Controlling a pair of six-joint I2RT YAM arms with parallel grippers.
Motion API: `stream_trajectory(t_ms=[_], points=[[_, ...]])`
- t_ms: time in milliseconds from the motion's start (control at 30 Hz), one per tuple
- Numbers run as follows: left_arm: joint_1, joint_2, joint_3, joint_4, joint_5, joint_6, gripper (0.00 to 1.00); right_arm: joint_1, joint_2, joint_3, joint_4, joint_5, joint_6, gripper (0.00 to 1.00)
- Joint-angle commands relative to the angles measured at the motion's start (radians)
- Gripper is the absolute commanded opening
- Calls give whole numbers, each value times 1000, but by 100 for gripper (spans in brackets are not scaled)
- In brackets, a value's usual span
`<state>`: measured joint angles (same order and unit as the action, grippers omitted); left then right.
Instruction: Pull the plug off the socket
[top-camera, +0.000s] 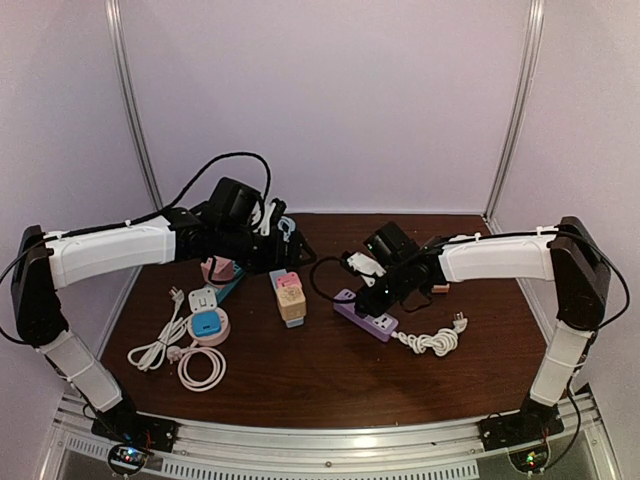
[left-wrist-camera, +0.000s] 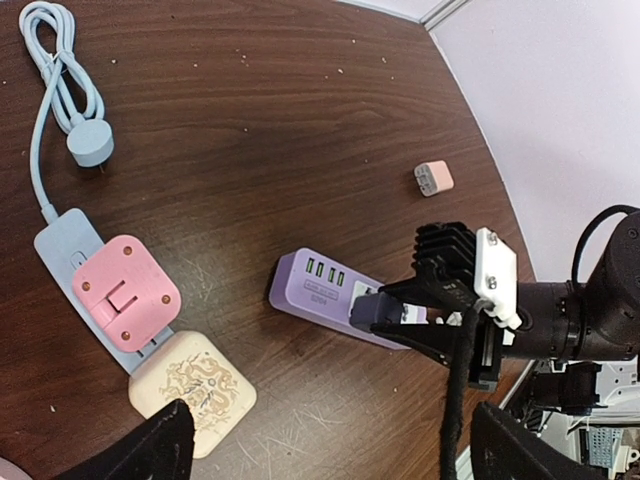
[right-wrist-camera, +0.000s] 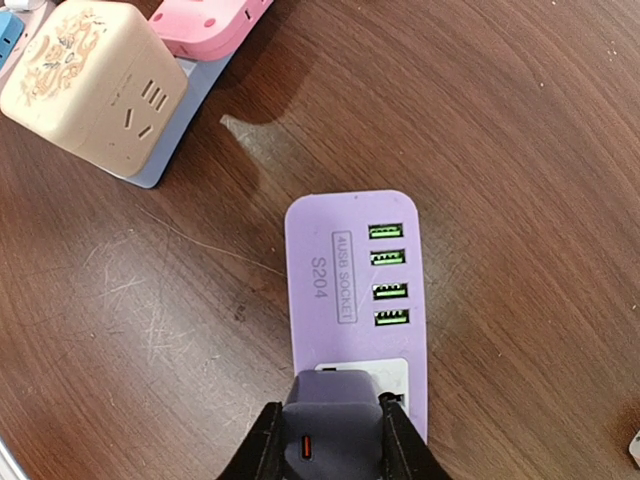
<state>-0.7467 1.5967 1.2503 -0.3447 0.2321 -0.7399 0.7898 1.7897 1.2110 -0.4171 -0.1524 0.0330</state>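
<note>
Plug (right-wrist-camera: 330, 425): dark grey-purple block with a small red mark on its face, seated in the outlet at the middle of the socket strip.
Socket (right-wrist-camera: 345, 260): lilac power strip lying flat on the brown table (right-wrist-camera: 520, 150), right of centre; it is printed "4USB SOCKET" in a box with "S204" beside it, next to four green USB ports.
Right gripper (right-wrist-camera: 330, 458): its fingers (right-wrist-camera: 262, 450) are clamped on the plug's two sides.
Left gripper (left-wrist-camera: 332, 425): fingers spread wide with nothing between them, up off the table, well apart from the plug.
Neighbours: a cream cube adapter (right-wrist-camera: 90, 80) and a pink adapter (left-wrist-camera: 125, 290) sit on a blue-grey strip (left-wrist-camera: 65, 245) to the socket's left.
Cable (top-camera: 430, 342): a white coil just right of the socket.
</note>
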Motion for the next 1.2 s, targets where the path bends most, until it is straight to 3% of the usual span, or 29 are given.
stream_trajectory(t_ms=[0, 267, 467, 633, 833, 1033, 1167], points=[[7, -24, -11, 12, 15, 19, 98, 3, -14, 41, -4, 41, 20, 18], [8, -5, 1, 21, 32, 17, 98, -9, -35, 38, 28, 13, 57, 17], [8, 38, 0, 114, 111, -40, 96, -4, -84, -34, 70, 15, 102, 14], [-22, 132, 48, 197, 158, -108, 86, 8, -164, -134, 125, 35, 175, 11], [-66, 258, 99, 287, 184, -182, 66, 24, -271, -247, 145, 120, 246, 11], [-98, 349, 162, 327, 217, -228, 44, 25, -306, -277, 119, 136, 258, 10], [-101, 352, 152, 377, 207, -261, 35, 23, -309, -275, 105, 143, 266, 10]])
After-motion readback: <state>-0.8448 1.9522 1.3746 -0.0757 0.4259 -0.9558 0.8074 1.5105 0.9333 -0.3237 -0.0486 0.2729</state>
